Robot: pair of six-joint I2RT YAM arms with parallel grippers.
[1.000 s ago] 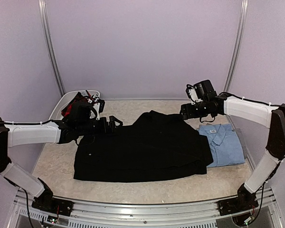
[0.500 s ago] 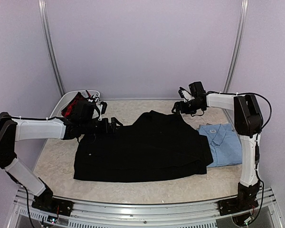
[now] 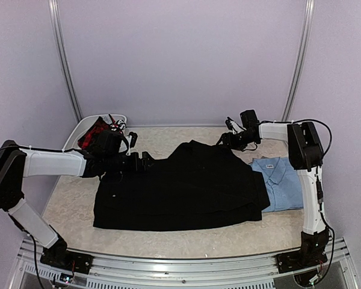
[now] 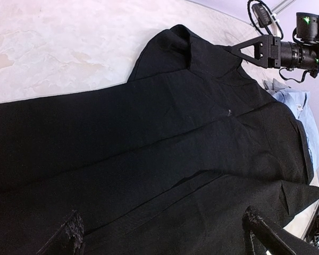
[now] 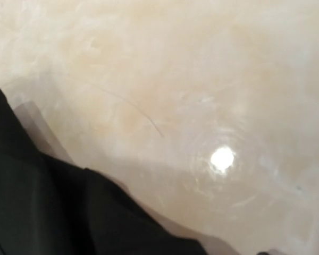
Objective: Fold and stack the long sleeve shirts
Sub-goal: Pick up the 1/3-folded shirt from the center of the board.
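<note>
**Black shirt [image 3: 180, 189] flat at mid-table [image 3: 66, 205]; light blue shirt [image 3: 284, 180] folded at its right.**
I read the black shirt as a broad matte woven slab with its long axis left to right and a raised peak pointing to the far side. Its right edge touches the blue rectangle, whose collar faces away. The table is glossy, mottled cream. The left claw [image 3: 145, 160] is spread over the shirt's far-left edge. The right claw [image 3: 224, 139] is beside the peak, and I cannot tell its state. A white bin [image 3: 71, 138] of red and black items sits in the far-left corner.

A spread shirt [image 3: 180, 189] lay across the middle of the tabletop [image 3: 66, 201], a folded shirt [image 3: 287, 183] touching its right edge. A bin [image 3: 73, 135] sat in the far left corner.
</note>
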